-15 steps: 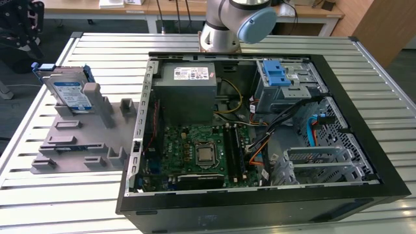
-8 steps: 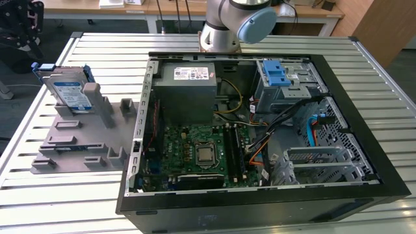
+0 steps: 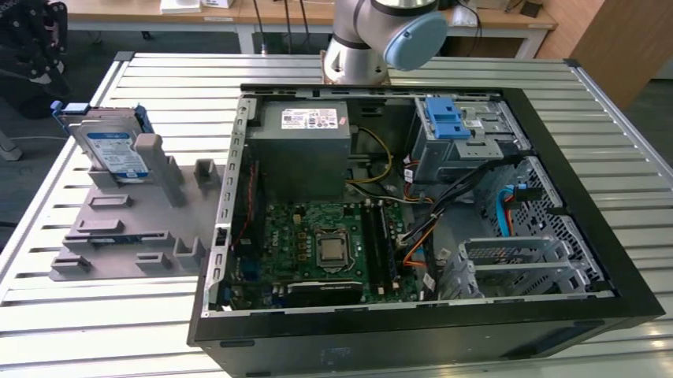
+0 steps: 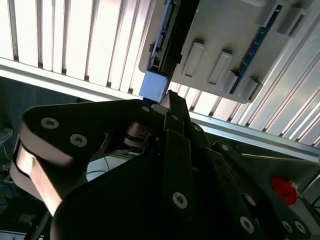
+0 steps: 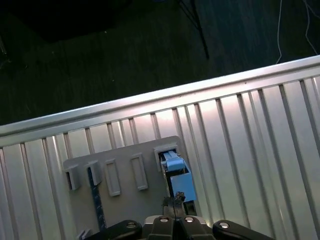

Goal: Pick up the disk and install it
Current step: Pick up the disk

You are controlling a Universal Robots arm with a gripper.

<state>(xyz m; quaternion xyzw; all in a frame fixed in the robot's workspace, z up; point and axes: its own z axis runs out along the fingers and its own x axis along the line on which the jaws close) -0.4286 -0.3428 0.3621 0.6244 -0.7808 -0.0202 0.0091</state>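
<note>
The disk (image 3: 109, 150), a silver drive with a white-and-blue label in a blue carrier, stands upright on edge in a slot of the grey holder (image 3: 116, 228) on the table at the exterior view's left. In both wrist views I look along my gripper onto the disk's blue carrier end (image 5: 179, 177) (image 4: 154, 85). My gripper (image 5: 175, 206) (image 4: 172, 97) hovers just over that end. Its fingertips (image 5: 172, 204) are drawn together, shut, with nothing between them. The holder's slots (image 5: 125, 175) lie beside the disk.
An open black computer case (image 3: 421, 331) lies on the slatted metal table (image 3: 589, 102). Inside it are a grey power-supply box (image 3: 305, 142), a motherboard (image 3: 326, 244), a metal cage with blue latches (image 3: 452, 126) and a bare metal cage (image 3: 515, 264). The arm's base (image 3: 368, 39) stands behind the case.
</note>
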